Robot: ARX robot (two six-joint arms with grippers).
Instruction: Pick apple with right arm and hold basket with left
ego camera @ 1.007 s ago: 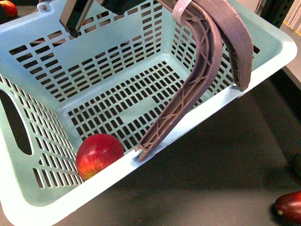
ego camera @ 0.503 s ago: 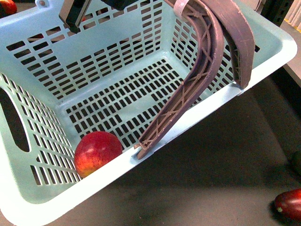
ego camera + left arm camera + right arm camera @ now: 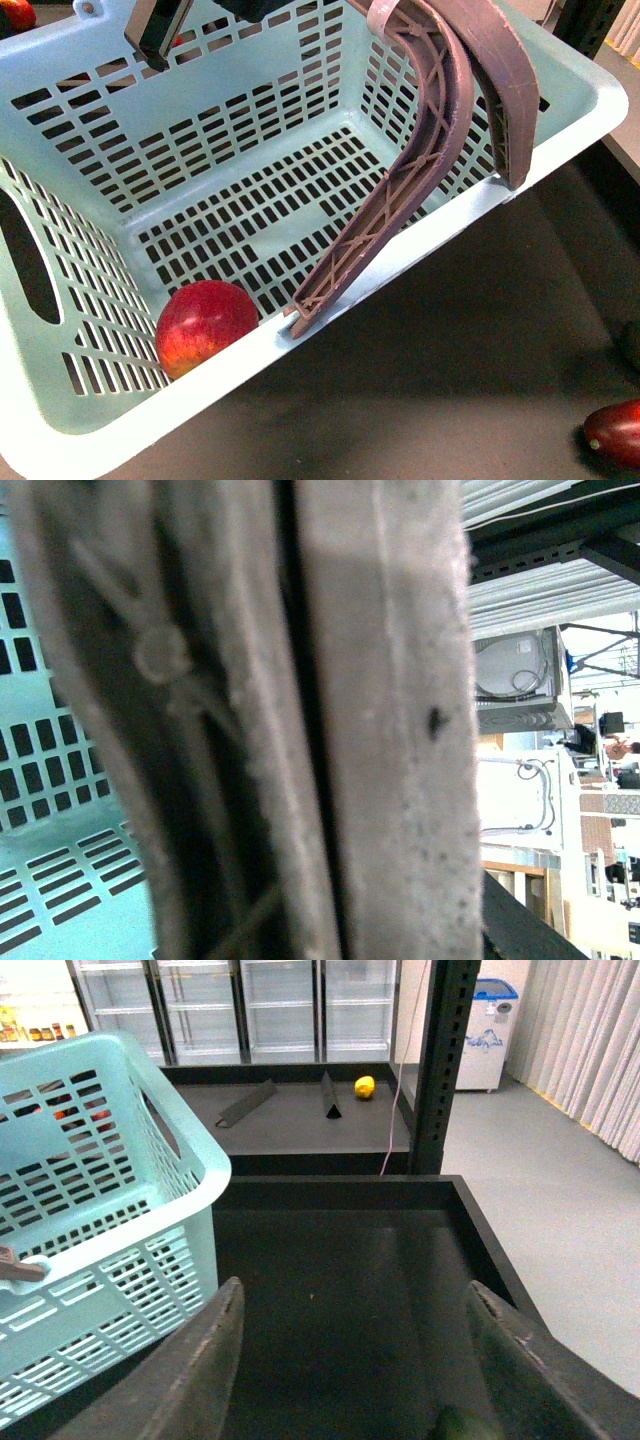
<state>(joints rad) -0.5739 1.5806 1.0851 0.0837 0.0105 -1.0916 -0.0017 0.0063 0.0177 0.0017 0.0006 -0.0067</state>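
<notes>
The apple (image 3: 205, 325) lies inside the turquoise basket (image 3: 590, 95), in its near left corner against the wall, so I judge the picking part done. My right gripper (image 3: 358, 1305) hangs over the dark surface (image 3: 330, 1260) beside the basket, jaws spread wide and empty. The brown-purple handles (image 3: 380, 730) fill my left wrist camera and the basket sits tilted, suggesting the left arm carries it, but its jaws are mostly out of sight, so I cannot tell their grip.
</notes>
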